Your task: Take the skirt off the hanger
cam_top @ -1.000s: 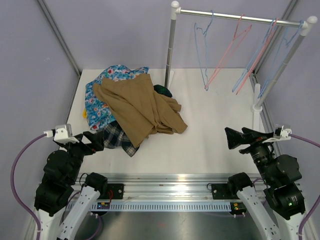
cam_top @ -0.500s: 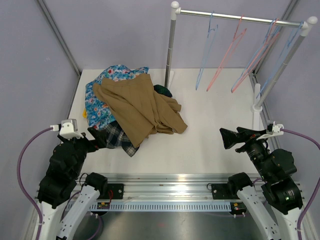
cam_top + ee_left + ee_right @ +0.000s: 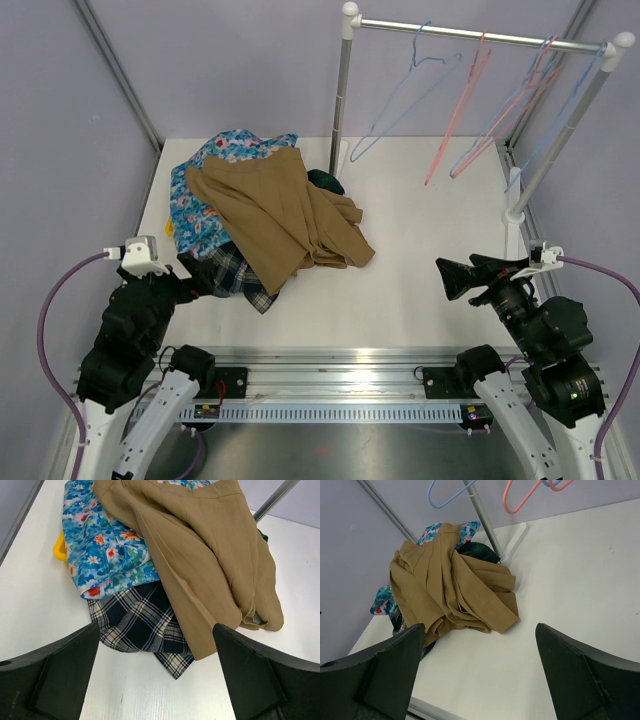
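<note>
The tan pleated skirt lies crumpled on top of a pile of clothes at the table's back left, with no hanger in it. It also fills the left wrist view and shows in the right wrist view. A light-blue wire hanger hangs bare on the rail, swung out to the left; its lower loop is seen from the right wrist. My left gripper stands open just in front of the pile. Open and holding nothing, my right gripper hovers at the near right.
A blue floral garment and a dark tartan garment lie under the skirt, with a yellow object at the pile's left. The rail carries pink hangers and more blue ones. Its posts stand at the back.
The leftmost hanger on the rail has swung up and to the left. Both arms have shifted slightly, the right gripper a little leftward. Both grippers stayed open.
</note>
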